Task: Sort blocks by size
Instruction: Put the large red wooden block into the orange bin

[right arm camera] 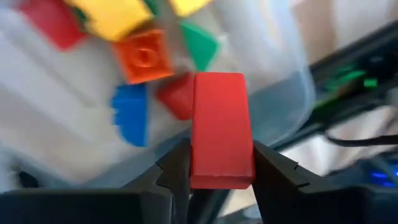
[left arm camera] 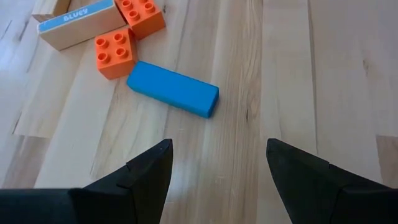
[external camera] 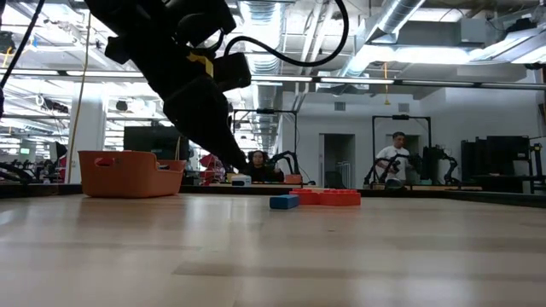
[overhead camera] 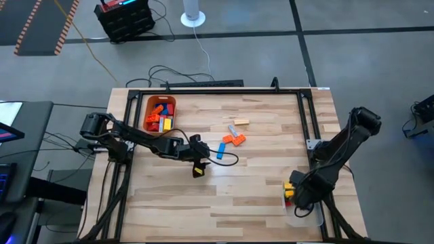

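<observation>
A red block (right arm camera: pixel 221 127), a long rectangle, stands clamped between the fingers of the right gripper (right arm camera: pixel 219 171), which are closed on its two long sides. It hangs just above the clear plastic tray (right arm camera: pixel 273 74), which sits at about 4 o'clock on the table (overhead camera: pixel 258 190), near the corner. Inside the tray lie several small blocks: two yellow ones (right arm camera: pixel 115 15), an orange studded cube (right arm camera: pixel 146 56), a green piece (right arm camera: pixel 202 43), a blue piece (right arm camera: pixel 130 112) and two more red ones, all loosely scattered. At about 11 o'clock on the table sits the orange plastic bin (overhead camera: pixel 160 103), holding a mix of orange, red, yellow and blue blocks. Near the middle of the table, toward 1 o'clock, a loose group is left: a long blue block (left arm camera: pixel 173 89) lying flat, two orange studded blocks (left arm camera: pixel 115 55) just beside it, and a tan block (left arm camera: pixel 76 23) with a blue label beside those. The left gripper (left arm camera: pixel 217 168) hovers above the wood near the blue block, fingers spread wide with nothing between them.
</observation>
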You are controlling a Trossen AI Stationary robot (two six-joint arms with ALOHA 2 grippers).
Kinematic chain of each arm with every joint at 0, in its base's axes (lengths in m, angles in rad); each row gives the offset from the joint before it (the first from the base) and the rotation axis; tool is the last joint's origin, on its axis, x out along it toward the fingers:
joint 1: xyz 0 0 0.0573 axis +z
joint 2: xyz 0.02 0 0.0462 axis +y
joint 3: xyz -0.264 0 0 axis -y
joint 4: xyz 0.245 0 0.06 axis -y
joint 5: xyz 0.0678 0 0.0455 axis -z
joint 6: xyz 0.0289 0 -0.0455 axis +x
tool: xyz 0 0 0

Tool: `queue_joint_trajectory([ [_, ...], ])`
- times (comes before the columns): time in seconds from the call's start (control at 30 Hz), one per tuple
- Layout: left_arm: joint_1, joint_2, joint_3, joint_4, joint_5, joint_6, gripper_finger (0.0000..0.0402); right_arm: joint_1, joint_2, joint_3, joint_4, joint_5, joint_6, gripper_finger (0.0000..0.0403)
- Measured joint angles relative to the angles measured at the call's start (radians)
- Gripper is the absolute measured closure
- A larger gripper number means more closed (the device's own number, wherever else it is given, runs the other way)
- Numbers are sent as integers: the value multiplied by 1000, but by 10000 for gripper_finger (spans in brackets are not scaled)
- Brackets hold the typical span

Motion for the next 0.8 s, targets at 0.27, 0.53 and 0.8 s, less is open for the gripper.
queue_joint_trajectory([
  [0.27, 0, 0, 0, -10, 0, 0, 148, 9, 110, 0, 4, 12, -145, 239],
  [0.53, 1, 0, 0, -18, 0, 16, 148, 8, 147, 2, -5, 12, -239, 239],
  [0.8, 1, 0, 0, -21, 0, 15, 148, 8, 135, 15, -4, 12, -187, 239],
])
